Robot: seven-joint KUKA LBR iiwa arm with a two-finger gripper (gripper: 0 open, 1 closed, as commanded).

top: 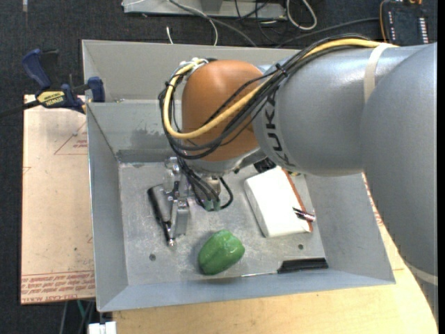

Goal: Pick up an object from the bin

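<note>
Green lump (221,252), shaped rather like a pepper, lay on the floor of the bin (104,186) near the front wall, about midway across. My claw (174,225) hung low just to its left, over bare metal, close to the lump but apart from it. Whether the claw was apart or together I could not tell from that angle. A white box (277,202) lay flat to the right of the lump, and what looked like a black pen (302,264) rested along the front wall beyond it.
</note>
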